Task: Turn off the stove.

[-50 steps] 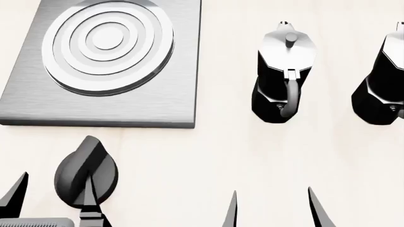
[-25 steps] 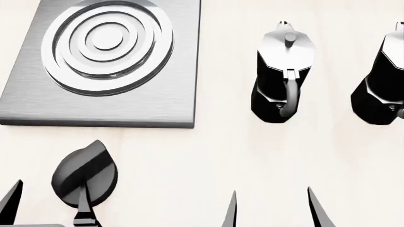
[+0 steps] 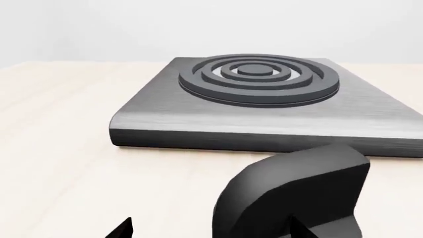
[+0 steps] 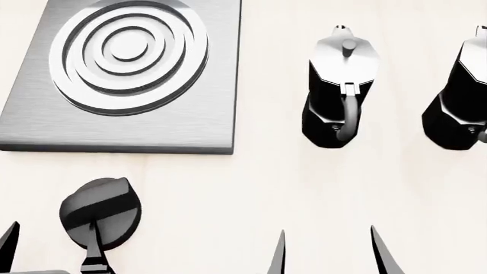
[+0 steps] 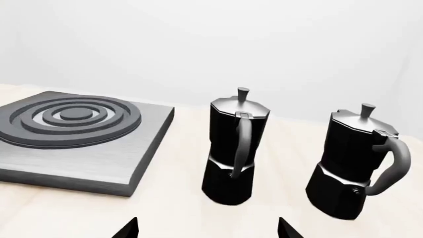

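Looking down, I see the knob (image 4: pixel 100 213) on the table (image 4: pixel 251 188) just in front of the stove plate (image 4: pixel 129 74), its ridge running mostly left to right, the right end angled toward the plate. My left gripper (image 4: pixel 49 242) has only its right finger at it, fingers apart, possibly touching. My right gripper (image 4: pixel 327 251) is also spread

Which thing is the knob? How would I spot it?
Find the big grey stove plate with the ring burner. On the table just in front of its near edge sits the knob. It is a small black round disc with a raised ridge, flat and low, unlike the two tall pots.
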